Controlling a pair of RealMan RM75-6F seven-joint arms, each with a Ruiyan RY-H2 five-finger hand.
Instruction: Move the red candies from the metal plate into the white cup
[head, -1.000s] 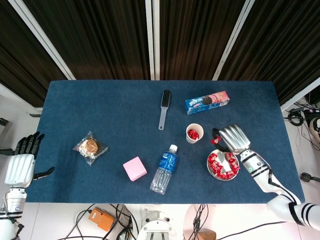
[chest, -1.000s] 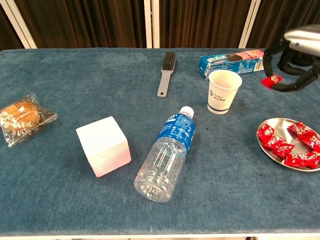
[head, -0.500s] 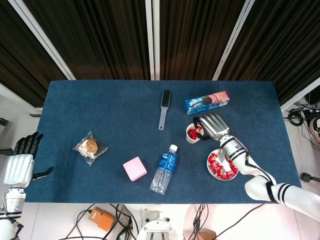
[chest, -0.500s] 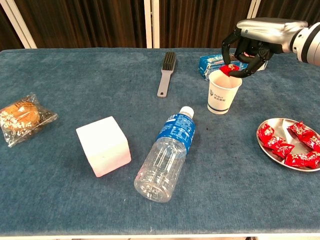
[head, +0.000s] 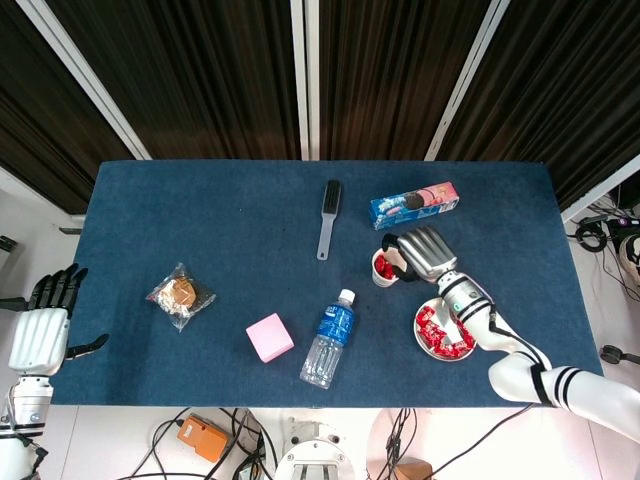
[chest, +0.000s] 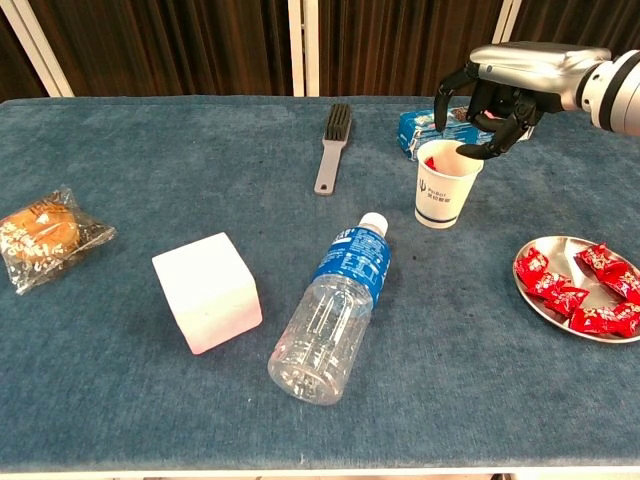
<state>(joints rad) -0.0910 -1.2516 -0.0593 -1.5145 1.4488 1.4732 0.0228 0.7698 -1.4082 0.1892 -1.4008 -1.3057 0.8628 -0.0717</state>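
Several red candies (chest: 580, 290) on metal plate (chest: 535, 298) | white cup (chest: 446, 185) holds some | right hand (chest: 495, 95) spread, empty

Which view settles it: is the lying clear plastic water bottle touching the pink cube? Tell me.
Apart. The chest view shows a strip of blue tablecloth between the clear plastic water bottle and the pink cube; the head view agrees.

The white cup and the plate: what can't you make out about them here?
- White cup: the candy count inside; the right hand covers it in the head view, the rim in the chest view.
- Metal plate: cut off by the chest view's right edge.
- Candies: too small to count in the head view.
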